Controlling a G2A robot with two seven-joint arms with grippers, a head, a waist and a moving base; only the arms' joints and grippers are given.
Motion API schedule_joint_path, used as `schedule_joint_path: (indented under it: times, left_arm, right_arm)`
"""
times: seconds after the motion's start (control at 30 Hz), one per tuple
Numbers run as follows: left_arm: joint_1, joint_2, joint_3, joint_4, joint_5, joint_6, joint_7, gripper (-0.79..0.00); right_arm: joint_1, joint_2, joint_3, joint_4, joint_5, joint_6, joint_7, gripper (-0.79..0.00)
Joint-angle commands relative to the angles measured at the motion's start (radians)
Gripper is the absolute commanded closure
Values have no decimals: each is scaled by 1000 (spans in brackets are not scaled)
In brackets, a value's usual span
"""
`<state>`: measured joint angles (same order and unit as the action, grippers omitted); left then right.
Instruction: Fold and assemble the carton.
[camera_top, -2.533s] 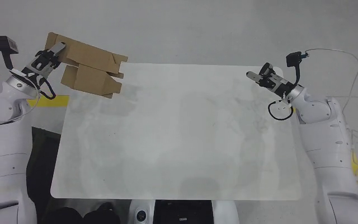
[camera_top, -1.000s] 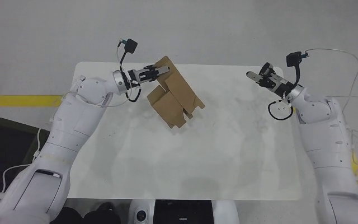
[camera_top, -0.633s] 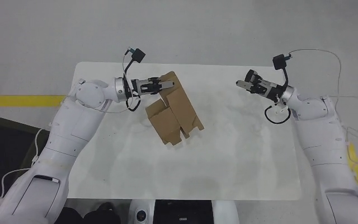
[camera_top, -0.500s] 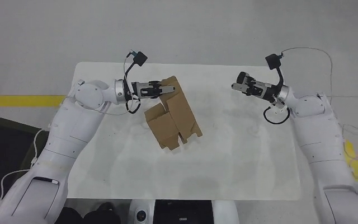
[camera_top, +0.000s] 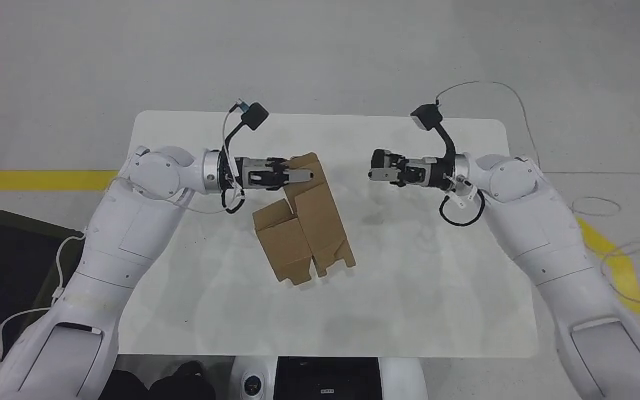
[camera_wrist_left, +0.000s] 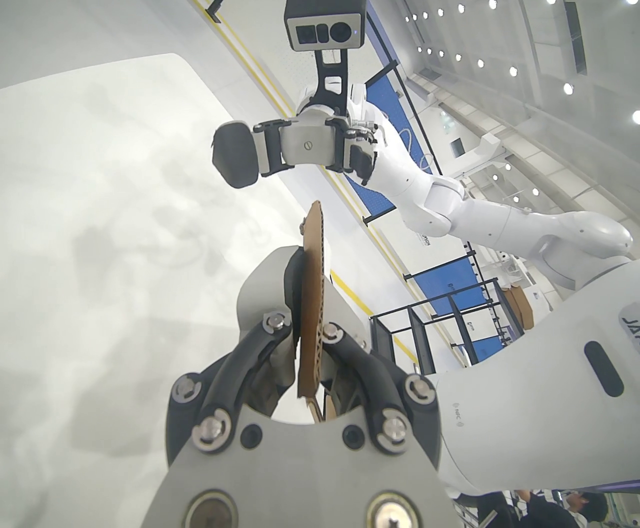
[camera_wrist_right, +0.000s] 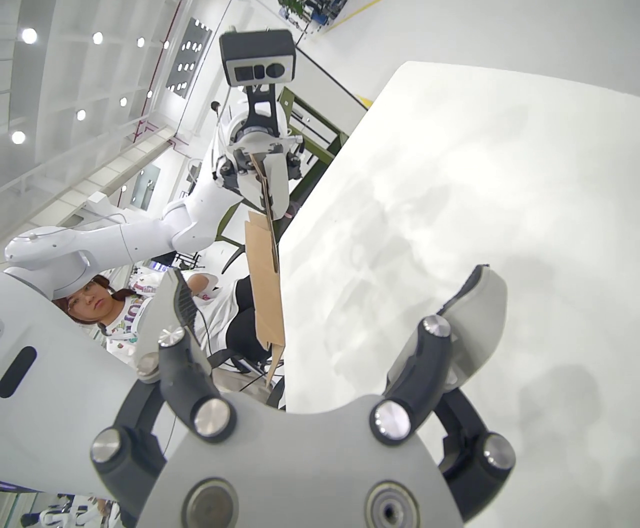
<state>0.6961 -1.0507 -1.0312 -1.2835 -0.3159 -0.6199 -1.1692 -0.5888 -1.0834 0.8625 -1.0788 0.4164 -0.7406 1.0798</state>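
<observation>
Clamping far end of flattened carton (camera_top: 300, 228) in left gripper (camera_top: 295, 173), long axis slanting nearward; facing it nearby with right gripper (camera_top: 377, 166), fingers (camera_wrist_right: 472, 305) spread, not touching.

White rounded-corner tabletop (camera_top: 430, 290) on smooth pale-grey floor (camera_top: 320, 50), w/ yellow floor stripe (camera_top: 50, 180) running off its left side. Bkgd: big bright hall, blue panels in black frames (camera_wrist_left: 452, 280), round ceiling spotlights (camera_wrist_left: 480, 63) overhead.

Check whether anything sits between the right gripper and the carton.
Nothing visible. The open right gripper faces the carton, which the left gripper holds by one flap, with only bare table under the gap.
</observation>
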Motion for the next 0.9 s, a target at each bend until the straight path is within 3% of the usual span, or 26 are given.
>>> schedule_joint_path:
  times: [0.0,0.63,0.8,0.83,0.87]
  left_arm:
    - [2,0,1,-4,-11,4,-9,0]
    - [-2,0,4,-2,-25,15,-14,0]
    - [-5,-1,7,2,-21,16,-10,0]
    - [-5,-1,8,2,-22,16,-9,0]
    - [-5,-1,8,3,-23,18,-10,0]
  right_arm:
    - [12,1,-40,-1,14,-10,-10,-785]
    - [122,-15,-355,-3,134,-114,-114,-785]
    - [147,-17,-418,-5,150,-132,-133,-480]
    - [153,-18,-430,-2,152,-136,-136,-382]
    - [158,-18,-440,2,156,-141,-141,-357]
